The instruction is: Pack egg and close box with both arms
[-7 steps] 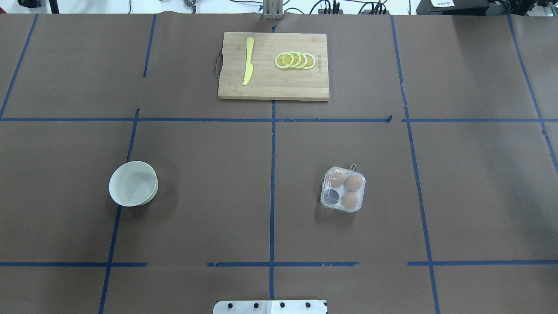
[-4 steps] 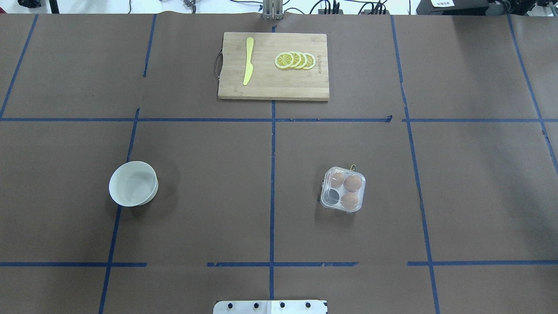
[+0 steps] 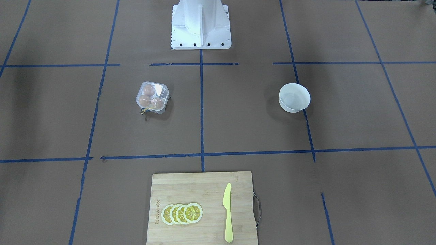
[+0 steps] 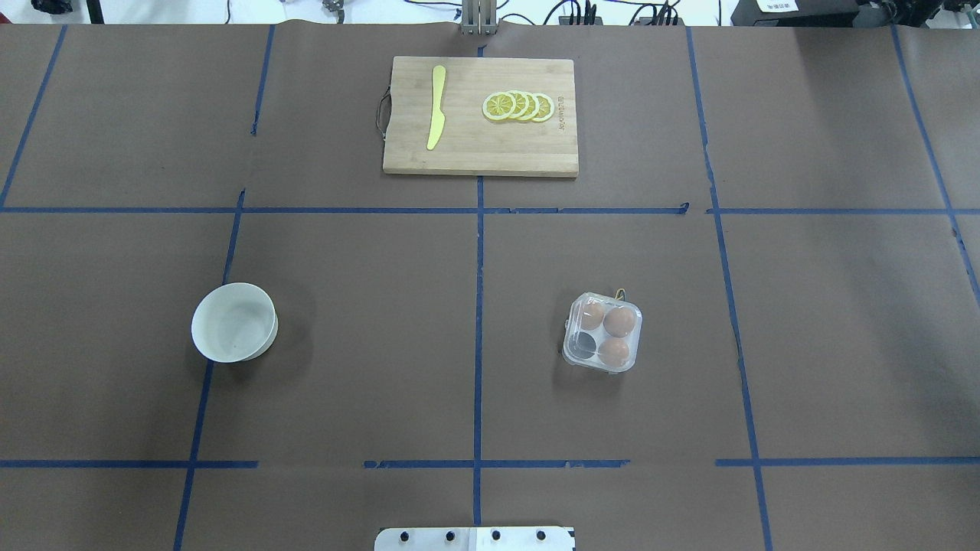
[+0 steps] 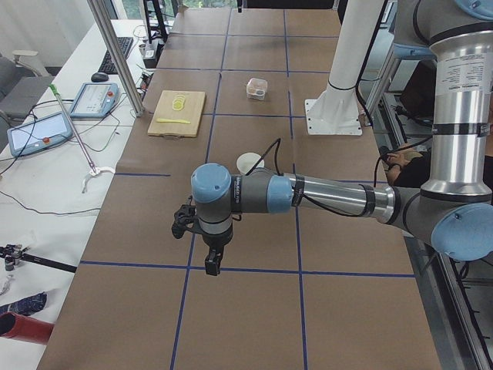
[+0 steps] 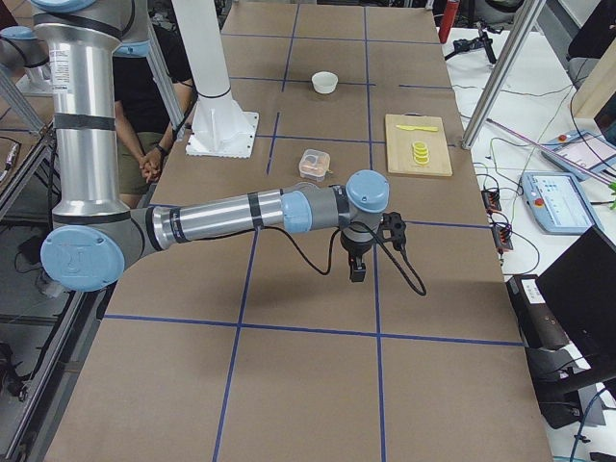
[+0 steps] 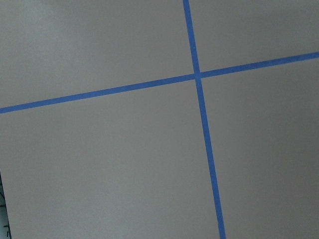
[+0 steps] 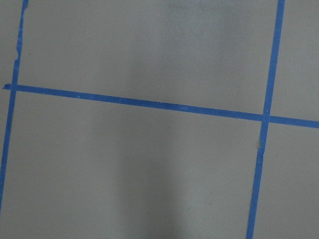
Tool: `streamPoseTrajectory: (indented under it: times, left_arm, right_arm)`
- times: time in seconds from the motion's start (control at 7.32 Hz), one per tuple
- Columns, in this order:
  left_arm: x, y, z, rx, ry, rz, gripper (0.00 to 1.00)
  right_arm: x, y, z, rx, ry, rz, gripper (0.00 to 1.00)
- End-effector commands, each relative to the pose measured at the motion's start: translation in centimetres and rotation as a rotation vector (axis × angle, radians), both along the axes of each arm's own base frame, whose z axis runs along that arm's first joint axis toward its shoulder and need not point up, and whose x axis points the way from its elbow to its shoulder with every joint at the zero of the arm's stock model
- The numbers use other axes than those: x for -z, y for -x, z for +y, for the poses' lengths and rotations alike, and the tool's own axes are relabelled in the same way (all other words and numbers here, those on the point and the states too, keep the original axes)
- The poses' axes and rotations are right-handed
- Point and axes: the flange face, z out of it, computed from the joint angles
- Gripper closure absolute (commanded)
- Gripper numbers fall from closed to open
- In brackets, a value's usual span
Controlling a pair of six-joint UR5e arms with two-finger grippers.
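The box (image 4: pixel 602 332) is a clear four-cell carton right of the table's middle, with a yellow-blue string at its far corner. It also shows in the front-facing view (image 3: pixel 152 96). It holds three brown eggs (image 4: pixel 620 321) that I cannot tell apart; the near-left cell is dark and empty. The clear lid seems down over them. My left gripper (image 5: pixel 210 268) hangs over the table's left end, and my right gripper (image 6: pixel 357 274) over its right end. Both are far from the box. I cannot tell if either is open. Both wrist views show only brown paper and blue tape.
A round white bowl (image 4: pixel 233 321) stands left of the middle. A wooden cutting board (image 4: pixel 480 153) at the far edge carries a yellow knife (image 4: pixel 436 107) and lemon slices (image 4: pixel 518 106). The robot's white base (image 3: pixel 200 23) is at the near edge. A person (image 6: pixel 154 106) sits behind the base.
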Motion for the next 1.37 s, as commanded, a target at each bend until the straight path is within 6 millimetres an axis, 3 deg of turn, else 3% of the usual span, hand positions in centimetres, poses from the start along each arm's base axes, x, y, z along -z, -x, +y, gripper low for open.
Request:
streamPoseTrajectory:
  times: [0.0, 0.27, 1.23]
  left_arm:
    - [-0.26, -0.05, -0.09, 0.001, -0.005, 0.007, 0.0]
    - [0.1, -0.63, 0.15, 0.042, 0.031, 0.085, 0.0]
    - [-0.25, -0.58, 0.31, 0.046, 0.019, 0.076, 0.0]
  right_arm:
    - [0.05, 0.02, 0.0, 0.0, -0.001, 0.0, 0.0]
    - [0.05, 0.02, 0.0, -0.001, 0.0, 0.0, 0.0]
    - [0.07, 0.03, 0.0, 0.0, 0.0, -0.002, 0.0]
